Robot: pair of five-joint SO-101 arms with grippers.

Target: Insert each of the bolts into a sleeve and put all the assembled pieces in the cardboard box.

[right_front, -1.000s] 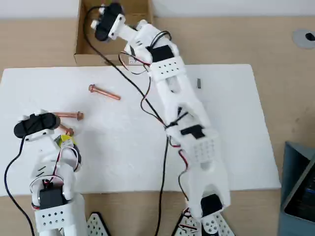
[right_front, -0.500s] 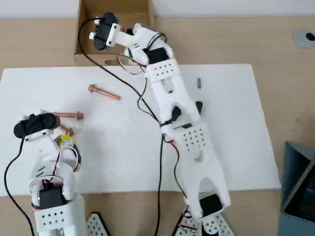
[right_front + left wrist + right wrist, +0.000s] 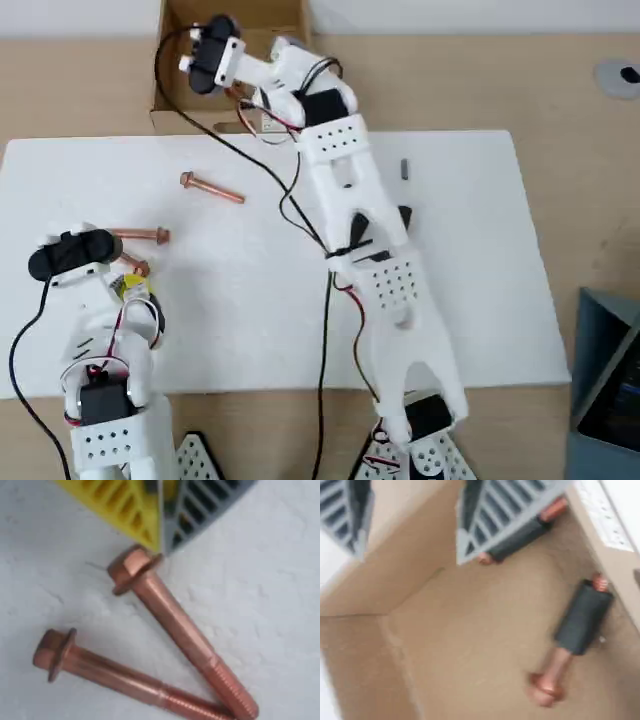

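My right gripper (image 3: 212, 55) hangs over the cardboard box (image 3: 158, 75) at the table's far edge. In the right wrist view that gripper (image 3: 410, 552) is open and holds nothing. Two assembled pieces lie on the box floor (image 3: 470, 640): one dark sleeve with its bolt (image 3: 577, 622) lies in full sight, another (image 3: 520, 535) sits partly behind a finger. My left gripper (image 3: 160, 542) is shut, its tips just above the head of one copper bolt (image 3: 185, 635); a second bolt (image 3: 115, 677) lies beside it. A third bolt (image 3: 212, 188) lies farther out on the white mat.
A small dark sleeve (image 3: 404, 169) lies on the white mat (image 3: 480, 300) beside the right arm's upper link. A dark bin (image 3: 610, 390) stands at the near right off the mat. Black cables run from both arms across the mat.
The right arm has barely moved, and its gripper is still over the opening of the box. The left arm and the loose bolts have not moved.
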